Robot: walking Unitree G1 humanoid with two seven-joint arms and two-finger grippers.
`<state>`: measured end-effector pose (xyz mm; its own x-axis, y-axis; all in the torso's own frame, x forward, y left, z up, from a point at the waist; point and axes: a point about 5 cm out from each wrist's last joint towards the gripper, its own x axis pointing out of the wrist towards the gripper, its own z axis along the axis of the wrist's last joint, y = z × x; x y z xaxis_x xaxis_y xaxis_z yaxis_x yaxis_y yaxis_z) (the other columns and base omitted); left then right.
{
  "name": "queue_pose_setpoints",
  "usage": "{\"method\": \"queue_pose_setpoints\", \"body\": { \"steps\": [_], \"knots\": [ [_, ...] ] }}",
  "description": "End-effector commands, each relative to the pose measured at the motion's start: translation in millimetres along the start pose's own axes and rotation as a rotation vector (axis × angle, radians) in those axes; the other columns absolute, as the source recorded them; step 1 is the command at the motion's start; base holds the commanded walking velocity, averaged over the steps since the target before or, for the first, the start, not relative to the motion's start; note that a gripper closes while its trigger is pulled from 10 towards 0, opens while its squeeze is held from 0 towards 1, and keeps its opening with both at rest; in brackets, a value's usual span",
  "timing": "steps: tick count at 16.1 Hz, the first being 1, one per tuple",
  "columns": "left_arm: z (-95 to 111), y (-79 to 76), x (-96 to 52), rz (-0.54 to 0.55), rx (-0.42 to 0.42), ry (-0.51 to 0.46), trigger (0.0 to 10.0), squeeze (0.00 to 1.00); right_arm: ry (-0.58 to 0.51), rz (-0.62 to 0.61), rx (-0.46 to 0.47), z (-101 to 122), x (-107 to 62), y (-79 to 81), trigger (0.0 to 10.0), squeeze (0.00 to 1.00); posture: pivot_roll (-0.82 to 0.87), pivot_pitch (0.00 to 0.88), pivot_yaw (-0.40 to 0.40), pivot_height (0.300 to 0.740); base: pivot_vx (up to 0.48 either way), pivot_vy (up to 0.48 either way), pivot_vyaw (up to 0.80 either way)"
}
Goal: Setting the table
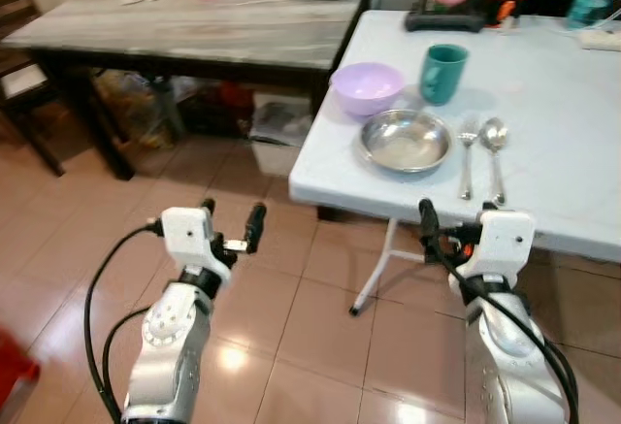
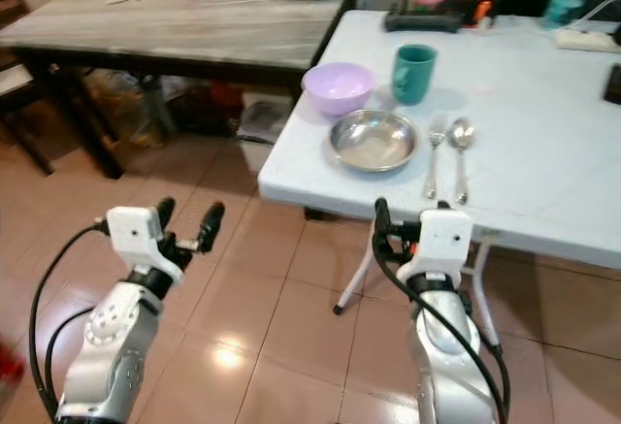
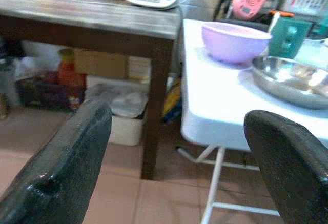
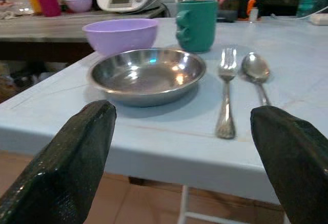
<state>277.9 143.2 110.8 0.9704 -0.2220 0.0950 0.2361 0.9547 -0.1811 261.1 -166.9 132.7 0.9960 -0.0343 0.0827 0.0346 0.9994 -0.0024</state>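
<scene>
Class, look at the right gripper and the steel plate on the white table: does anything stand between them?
Nothing visible does. The right gripper, fingers open, sits off the near edge of the white table, and the steel plate lies straight ahead. The fork lies beside that line.

The scene was viewed from head height by the two eye views, angled forward and down over both arms toward the white counter point(image 1: 543, 152) and tiled floor point(image 1: 291, 346). The same scene was shared by both, slightly offset. The counter's near corner was seen from just above its edge in the left wrist view. The steel plate point(image 4: 146, 75) was looked at closely, just above counter level, in the right wrist view.
</scene>
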Motion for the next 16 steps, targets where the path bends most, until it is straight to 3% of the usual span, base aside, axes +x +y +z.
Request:
{"method": "queue_pose_setpoints", "body": {
  "steps": [1, 12, 16],
  "knots": [
    [2.5, 1.1, -1.1, -0.006, 0.002, -0.003, 10.0, 0.0, -0.021, 0.009, 0.004, 5.7, -0.1, 1.3, 10.0, 0.0, -0.17, 0.09, 0.084, 0.74, 0.371, 0.0, 0.0],
    [-3.6, -6.7, -4.4, -0.04, -0.034, 0.025, 10.0, 0.0, -0.014, 0.024, 0.0, 5.3, -1.9, 2.0, 10.0, 0.0, -0.18, 0.091, 0.077, 0.74, 0.449, 0.0, -0.15],
    [-3.2, -9.2, -6.1, -0.059, -0.036, 0.025, 10.0, 0.0, -0.016, 0.035, 0.0, 6.8, -1.8, 2.5, 10.0, 0.0, -0.18, 0.094, 0.072, 0.74, 0.0, 0.0, 0.0]
  ]
}}
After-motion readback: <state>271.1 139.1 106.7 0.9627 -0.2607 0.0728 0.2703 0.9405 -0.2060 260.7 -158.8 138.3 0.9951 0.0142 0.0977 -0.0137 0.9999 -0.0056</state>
